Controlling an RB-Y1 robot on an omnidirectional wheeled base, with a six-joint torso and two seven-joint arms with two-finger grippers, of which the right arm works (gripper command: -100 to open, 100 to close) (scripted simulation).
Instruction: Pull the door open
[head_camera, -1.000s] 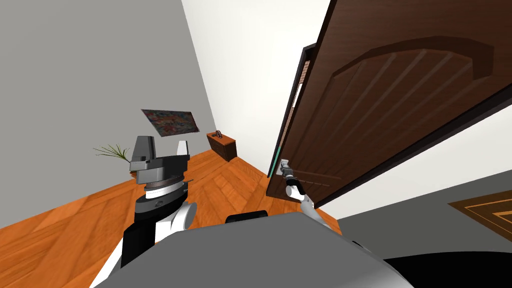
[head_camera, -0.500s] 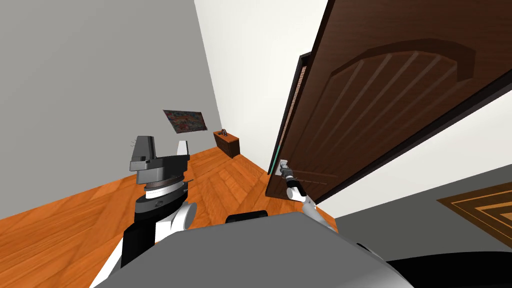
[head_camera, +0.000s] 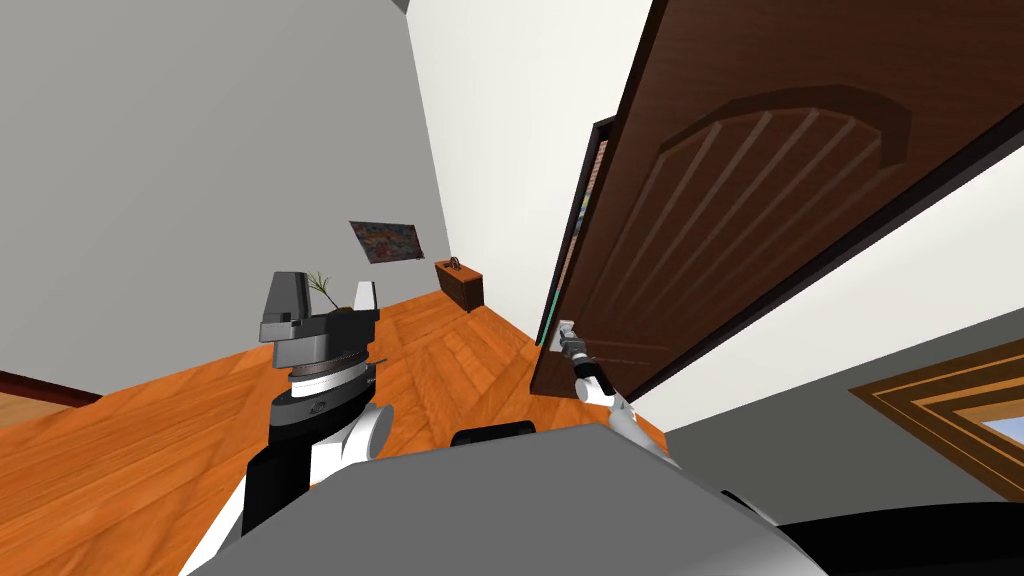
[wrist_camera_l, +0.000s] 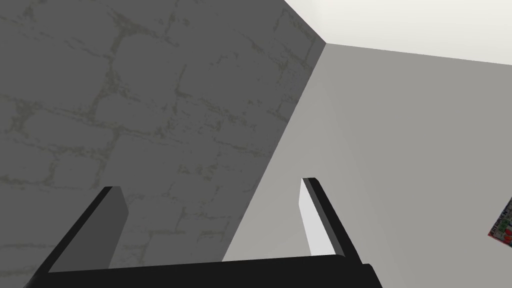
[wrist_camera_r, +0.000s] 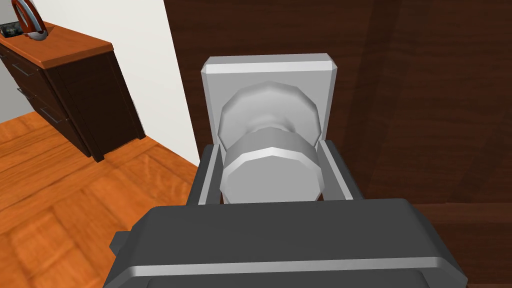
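Where the right gripper grips, the doorknob sits between its fingers.

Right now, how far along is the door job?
Done: right gripper is shut on the knob, and the door stands partly open. In hand: the pull. Left to do: swing it wider. The left gripper is open and idle.

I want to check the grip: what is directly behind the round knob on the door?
A light grey square plate, fixed flat on the dark brown door. The knob, clamped by the right gripper, covers the plate's middle and lower part.
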